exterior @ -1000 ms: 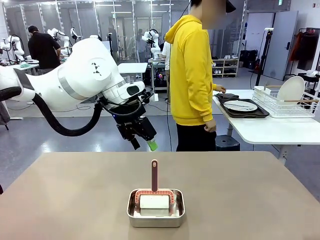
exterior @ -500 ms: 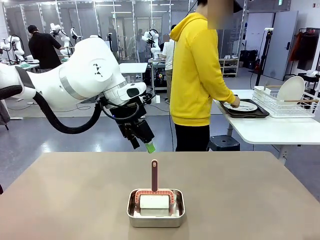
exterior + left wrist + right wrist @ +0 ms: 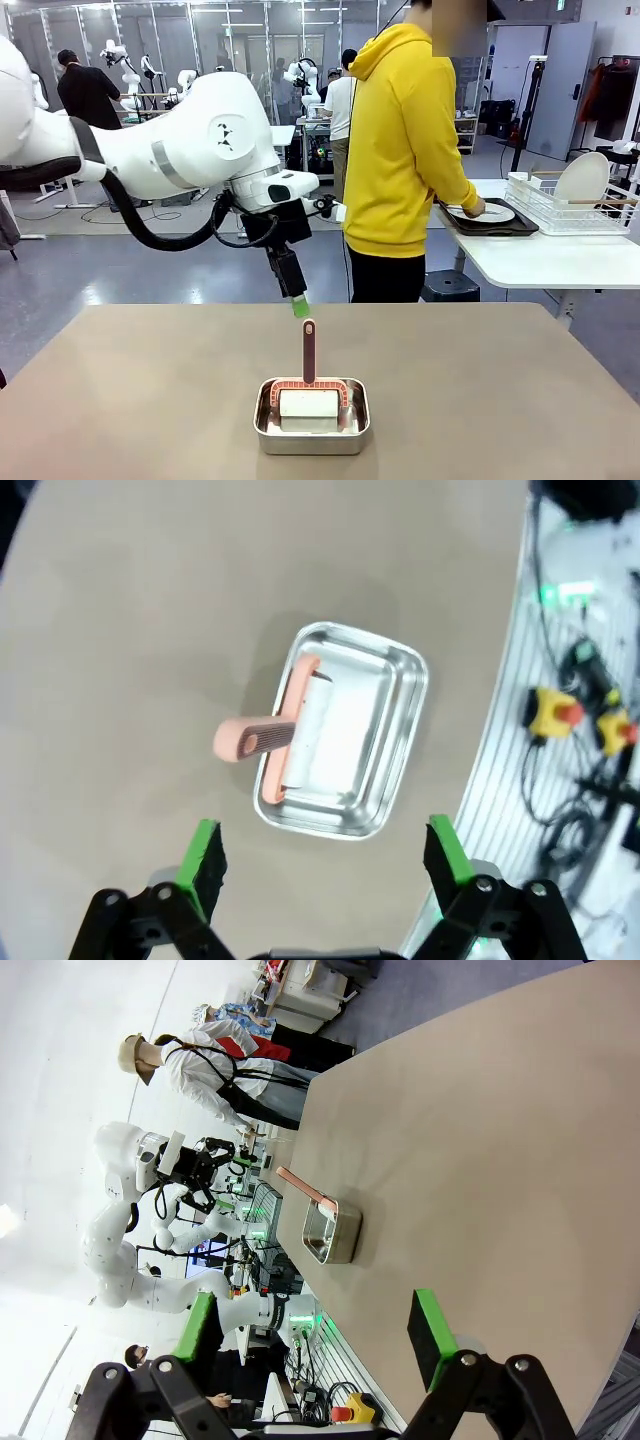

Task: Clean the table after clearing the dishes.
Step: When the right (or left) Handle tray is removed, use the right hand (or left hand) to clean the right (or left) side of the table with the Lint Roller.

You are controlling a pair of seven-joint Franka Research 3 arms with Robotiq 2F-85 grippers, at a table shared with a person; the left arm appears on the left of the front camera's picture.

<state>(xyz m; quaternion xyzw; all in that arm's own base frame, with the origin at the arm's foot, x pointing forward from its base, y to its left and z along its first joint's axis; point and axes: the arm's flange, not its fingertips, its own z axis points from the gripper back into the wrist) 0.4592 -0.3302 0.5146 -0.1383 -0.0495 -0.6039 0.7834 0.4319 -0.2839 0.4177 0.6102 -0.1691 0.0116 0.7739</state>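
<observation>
The tan table (image 3: 150, 400) holds a small steel pan (image 3: 311, 428) with a white roller in it. The roller's pink handle (image 3: 308, 350) stands upright. My left gripper (image 3: 299, 305) hangs just above the handle's tip, open and holding nothing. From its wrist I look down on the pan (image 3: 372, 730) and handle (image 3: 252, 739) between the open left gripper (image 3: 325, 855). My right gripper (image 3: 315, 1330) is open and holds nothing, off the table's (image 3: 480, 1140) side, with the pan (image 3: 330, 1230) farther away. One of the dishes, a white plate (image 3: 484, 212) on a dark tray (image 3: 500, 229), sits on the white side table.
A person in a yellow hoodie (image 3: 405, 150) stands at the far side, turned to the white side table (image 3: 540, 262), one hand at the plate. A wire rack (image 3: 575, 205) with another white plate stands there. Cables and an emergency stop box (image 3: 555, 708) lie beyond the table's edge.
My left gripper has turned edge-on, ending over the roller's handle. The person has turned toward the side table and put a hand to the plate.
</observation>
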